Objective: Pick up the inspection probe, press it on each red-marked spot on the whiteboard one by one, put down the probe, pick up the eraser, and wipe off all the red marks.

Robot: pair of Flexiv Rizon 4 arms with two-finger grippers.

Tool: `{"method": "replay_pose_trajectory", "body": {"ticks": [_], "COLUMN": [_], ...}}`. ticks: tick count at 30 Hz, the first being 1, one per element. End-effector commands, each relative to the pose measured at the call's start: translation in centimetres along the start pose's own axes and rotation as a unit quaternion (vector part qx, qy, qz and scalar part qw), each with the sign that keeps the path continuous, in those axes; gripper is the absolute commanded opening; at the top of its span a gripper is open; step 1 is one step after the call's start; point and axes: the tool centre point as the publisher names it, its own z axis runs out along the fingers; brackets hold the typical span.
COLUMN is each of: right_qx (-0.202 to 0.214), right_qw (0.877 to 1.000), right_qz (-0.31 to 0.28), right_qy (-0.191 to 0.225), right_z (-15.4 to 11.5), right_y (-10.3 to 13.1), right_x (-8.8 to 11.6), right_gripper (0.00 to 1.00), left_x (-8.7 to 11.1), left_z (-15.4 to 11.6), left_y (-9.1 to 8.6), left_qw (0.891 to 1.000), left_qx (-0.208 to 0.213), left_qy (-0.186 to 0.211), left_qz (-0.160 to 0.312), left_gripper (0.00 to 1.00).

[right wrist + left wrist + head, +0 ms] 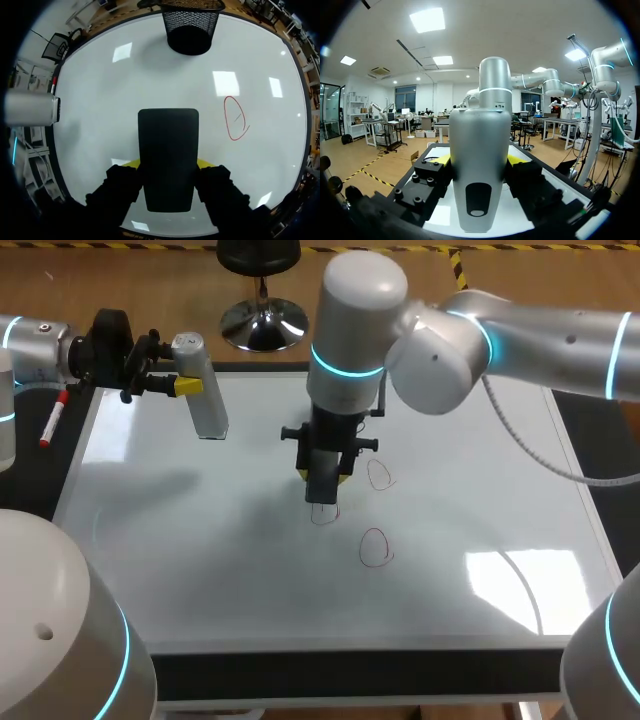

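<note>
Silver probe (479,165) clamped between left fingers (443,159), over whiteboard (200,540) edge. Black eraser (168,155) gripped between right fingers (205,162), down at whiteboard; red mark (234,119) beside them.

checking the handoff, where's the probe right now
In the head view the probe is gripped in the left hand over the far left corner of the whiteboard, well left of the eraser in the right hand.
</note>
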Motion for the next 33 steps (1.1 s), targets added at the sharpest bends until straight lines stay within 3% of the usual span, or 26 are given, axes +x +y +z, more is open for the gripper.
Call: {"method": "replay_pose_trajectory", "body": {"ticks": [1, 12, 24, 33], "right_qx": [-0.007, -0.005, -0.036, -0.035], "right_qw": [1.000, 1.000, 0.999, 0.999], "right_qz": [0.005, -0.005, 0.000, -0.012], "right_qy": [-0.007, -0.030, -0.004, 0.013], "right_z": [0.4, 0.8, 3.2, 4.7], "right_y": [-0.6, 0.0, 0.1, 0.2], "right_x": [0.9, 4.3, 5.0, 6.0], "right_gripper": [0.00, 0.00, 0.00, 0.00], "left_x": [-0.1, -0.1, -0.1, -0.1], "left_z": [-0.1, -0.1, -0.1, -0.1], "left_y": [0.0, 0.0, 0.0, 0.0], "left_qw": [1.000, 1.000, 1.000, 1.000], "left_qx": [0.001, 0.001, 0.001, 0.001], "left_qy": [0.001, 0.001, 0.001, 0.001], "left_qz": [0.001, 0.001, 0.001, 0.001], "left_gripper": [0.00, 0.00, 0.00, 0.00]}}
